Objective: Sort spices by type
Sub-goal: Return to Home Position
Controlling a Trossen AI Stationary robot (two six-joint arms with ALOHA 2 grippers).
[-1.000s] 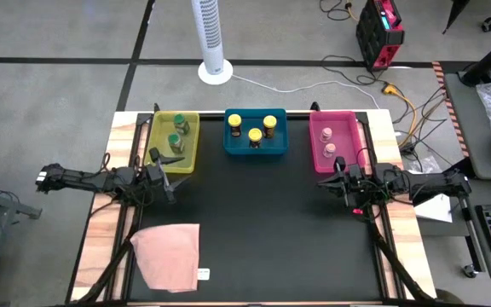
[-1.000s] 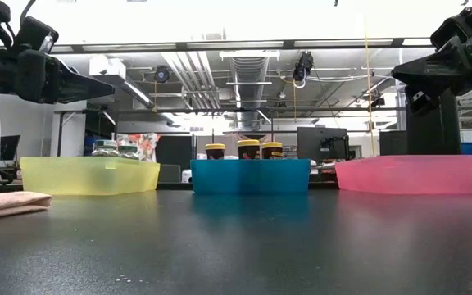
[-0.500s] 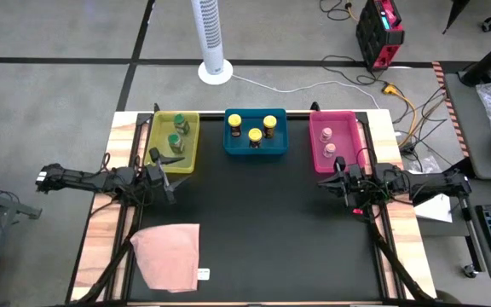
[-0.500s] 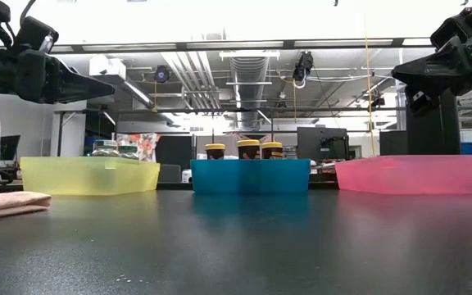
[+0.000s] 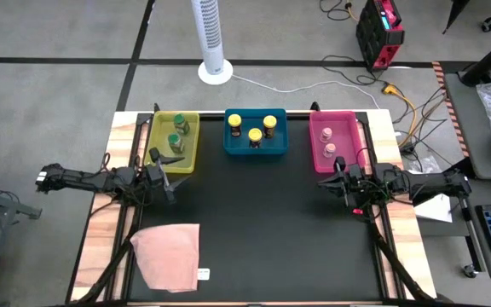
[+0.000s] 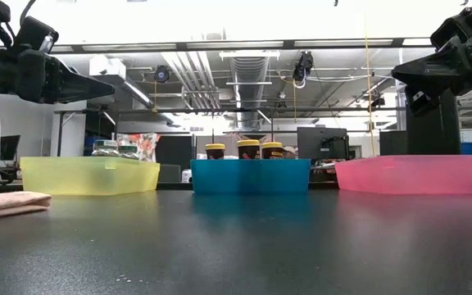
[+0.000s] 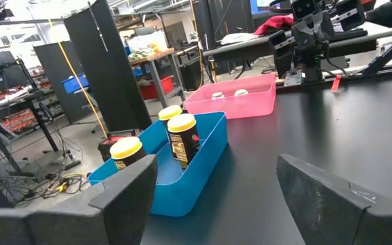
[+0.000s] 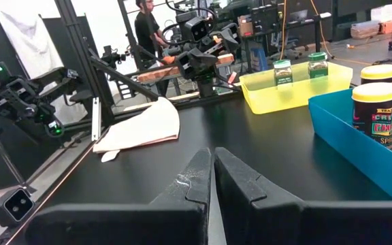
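Left arm (image 5: 83, 179) sits at the table's (image 5: 262, 222) left edge, left jaws wide open and empty. Reads as homing, since every jar in view is binned: green-lid jars (image 5: 175, 139) in the yellow bin (image 5: 176, 113), yellow-lid jars (image 5: 255, 134) in the blue bin (image 5: 255, 153), white-lid jars (image 5: 326, 132) in the pink bin (image 5: 345, 155). Right arm (image 5: 424, 182) mirrors it at the right edge, right jaws closed on nothing. Black matte top, pink cloth (image 5: 169, 254) front-left; tower fan (image 5: 210, 34) and cables (image 5: 365, 72) on the concrete floor (image 5: 58, 85) behind.

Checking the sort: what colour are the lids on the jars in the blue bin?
Yellow lids on all three; high view shows it best.
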